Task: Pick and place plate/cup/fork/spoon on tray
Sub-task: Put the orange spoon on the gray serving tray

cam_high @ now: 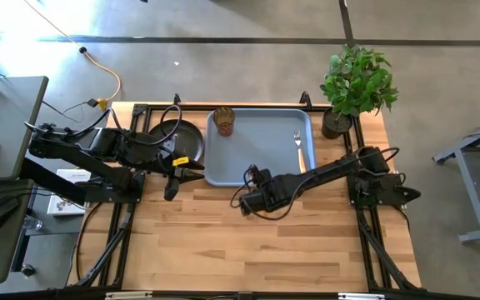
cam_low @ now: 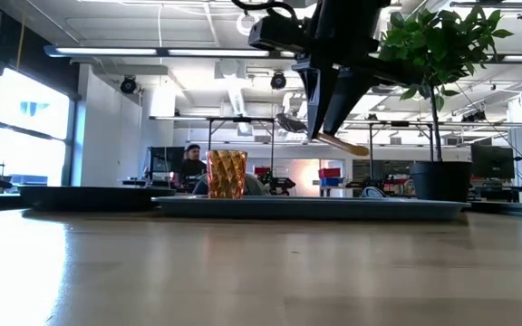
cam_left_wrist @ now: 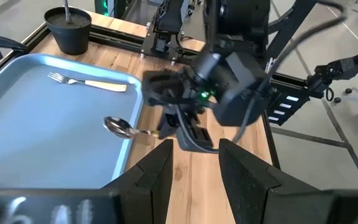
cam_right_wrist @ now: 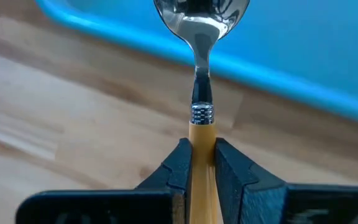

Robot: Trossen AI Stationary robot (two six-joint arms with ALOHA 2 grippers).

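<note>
Above the tray's (cam_high: 261,146) near rim, the spoon (cam_right_wrist: 202,25) is held by its handle in the clamped right gripper (cam_right_wrist: 201,163), bowl kept over the tray for setting down, while the left gripper (cam_left_wrist: 194,163) is parked open beside the plate (cam_high: 176,137).

Bright, even overhead light from ceiling strips fills the room, a window (cam_low: 25,127) blazes white in the low view where the near table (cam_low: 243,272) is blurred, and glare glints on the spoon (cam_right_wrist: 201,18) bowl.
</note>
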